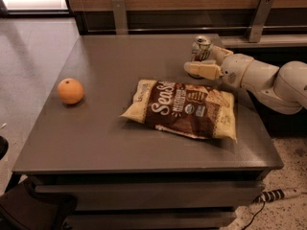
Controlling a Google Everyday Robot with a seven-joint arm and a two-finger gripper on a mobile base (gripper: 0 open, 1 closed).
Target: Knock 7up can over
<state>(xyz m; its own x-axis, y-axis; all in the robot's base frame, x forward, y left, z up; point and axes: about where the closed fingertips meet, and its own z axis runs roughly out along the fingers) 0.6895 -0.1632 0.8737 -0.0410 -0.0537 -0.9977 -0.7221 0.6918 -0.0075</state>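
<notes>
7up can (202, 46) stands near the table's (115, 133) far edge.
Arm (268, 78) stretches low from the right; gripper (207, 60) fingers spread beside it.

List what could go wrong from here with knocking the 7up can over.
The 7up can stands upright near the table's far edge; once toppled it could roll off.
The tool sits right beside the can, low over the table; a glancing push might slide it rather than tip it.
The chip bag lies just in front of the tool, so a wide sweep could drag it.
</notes>
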